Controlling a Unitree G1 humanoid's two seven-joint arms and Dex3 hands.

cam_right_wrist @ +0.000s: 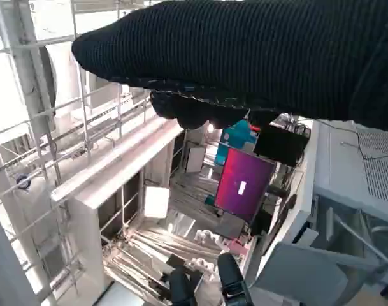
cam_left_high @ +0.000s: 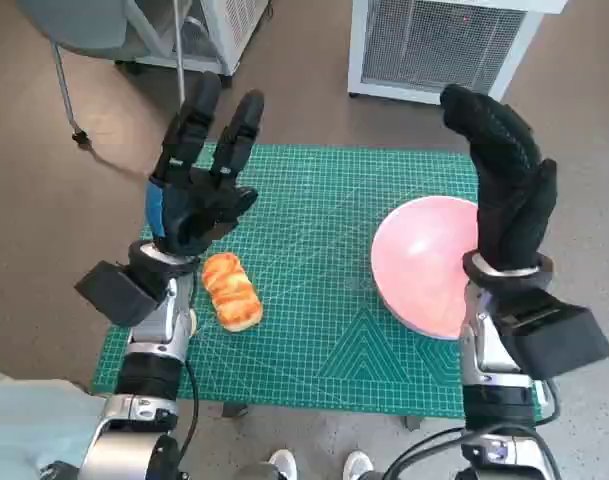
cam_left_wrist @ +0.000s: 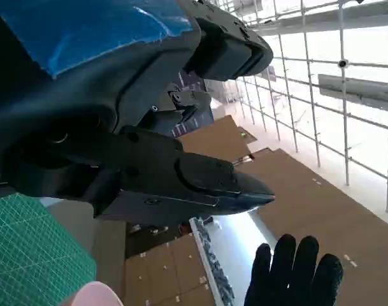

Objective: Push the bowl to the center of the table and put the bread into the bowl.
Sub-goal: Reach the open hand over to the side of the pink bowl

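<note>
A pink bowl sits on the right side of the green cutting mat, its rim also peeking into the left wrist view. A golden bread roll lies on the mat's left part. My left hand is raised above the mat just behind the bread, fingers spread and holding nothing. My gloved right hand is lifted over the bowl's right edge, fingers straight, empty; its fingertips show in the left wrist view. Both hands point upward, away from the table.
A white wire-fronted cabinet stands beyond the table's far edge, a chair leg at far left. White shoes of a person show at the near edge. The mat's middle is bare.
</note>
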